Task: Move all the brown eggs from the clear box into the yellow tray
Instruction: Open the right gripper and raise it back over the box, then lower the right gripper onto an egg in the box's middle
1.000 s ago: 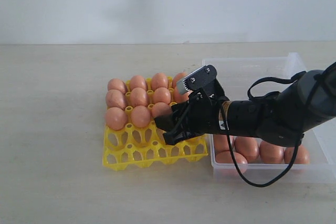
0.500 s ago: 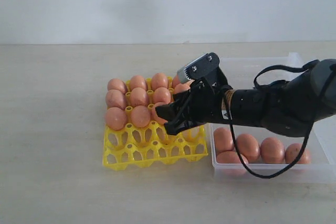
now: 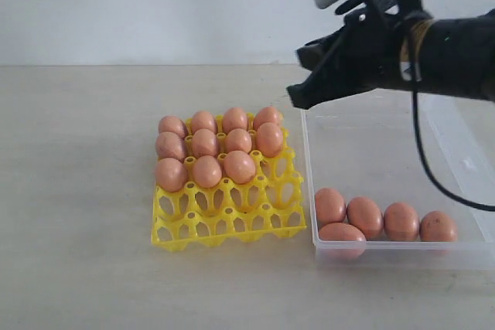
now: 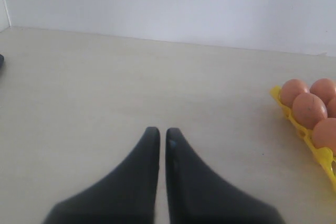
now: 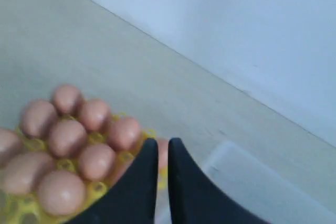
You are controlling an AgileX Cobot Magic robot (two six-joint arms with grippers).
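Observation:
The yellow tray (image 3: 229, 220) holds several brown eggs (image 3: 240, 166) in its three far rows; the near cups stand bare. To its right, the clear box (image 3: 371, 141) has several more eggs (image 3: 363, 216) along its near wall. My right gripper (image 3: 296, 76) hangs high above the box's far left corner, shut and holding nothing. Its wrist view shows the narrow-gapped tips (image 5: 163, 142) over the tray's eggs (image 5: 96, 161) and the box (image 5: 247, 177). My left gripper (image 4: 159, 131) is shut over bare table, with the tray's edge (image 4: 315, 150) off to one side.
The pale tabletop (image 3: 77, 191) runs back to a white wall (image 3: 155, 5). A black cable (image 3: 433, 175) from the right arm loops above the box. The left arm does not show in the exterior view.
My right gripper left an egg in the tray's third row, then rose and pulled back to the right, from low over the tray to high above the box. Its jaws closed.

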